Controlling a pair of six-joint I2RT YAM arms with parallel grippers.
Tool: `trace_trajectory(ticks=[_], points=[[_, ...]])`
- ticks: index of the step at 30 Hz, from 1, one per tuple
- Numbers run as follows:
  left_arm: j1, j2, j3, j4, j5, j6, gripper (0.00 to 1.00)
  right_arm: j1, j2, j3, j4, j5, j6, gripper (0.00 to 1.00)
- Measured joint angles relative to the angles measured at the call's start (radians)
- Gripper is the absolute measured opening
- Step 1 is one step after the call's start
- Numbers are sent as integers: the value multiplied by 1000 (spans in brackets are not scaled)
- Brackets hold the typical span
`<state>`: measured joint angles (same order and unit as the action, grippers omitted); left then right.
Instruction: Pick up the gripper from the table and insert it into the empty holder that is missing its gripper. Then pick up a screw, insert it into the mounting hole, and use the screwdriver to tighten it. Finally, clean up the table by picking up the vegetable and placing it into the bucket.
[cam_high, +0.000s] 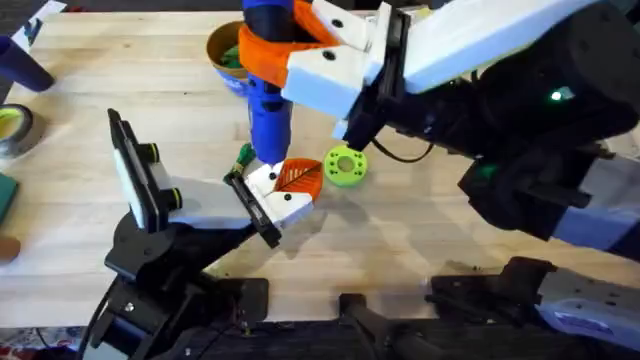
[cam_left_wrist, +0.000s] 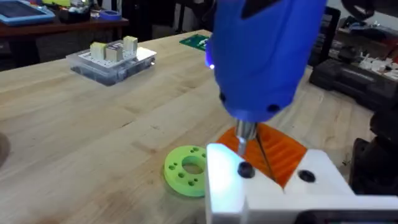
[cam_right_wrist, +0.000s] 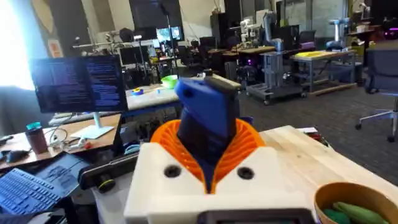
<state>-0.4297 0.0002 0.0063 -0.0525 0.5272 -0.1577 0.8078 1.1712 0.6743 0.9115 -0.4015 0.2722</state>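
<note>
Pinching the screwdriver (cam_high: 268, 100) upright, the right end effector (cam_high: 300, 55) sets its bit on the holder's screw (cam_left_wrist: 245, 169); left end effector's (cam_high: 280, 195) spread: shut.

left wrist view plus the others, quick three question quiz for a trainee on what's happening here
1. True or false: the fat blue cylindrical power screwdriver lies flat on the light wooden table.
2. Which arm holds it? A left, B right, C neither.
3. Fill in: the small round orange paper bucket holds something ___ in colour.

Key: 1 false, it stands upright, bit down. 2 B, the right gripper is clamped on it. 3 green.
</note>
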Motion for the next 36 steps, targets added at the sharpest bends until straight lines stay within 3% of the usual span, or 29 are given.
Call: trace_trajectory(ticks=[36], points=[[0, 0, 0, 0, 0, -3, 14, 0, 1, 2, -60, 19, 43, 25]])
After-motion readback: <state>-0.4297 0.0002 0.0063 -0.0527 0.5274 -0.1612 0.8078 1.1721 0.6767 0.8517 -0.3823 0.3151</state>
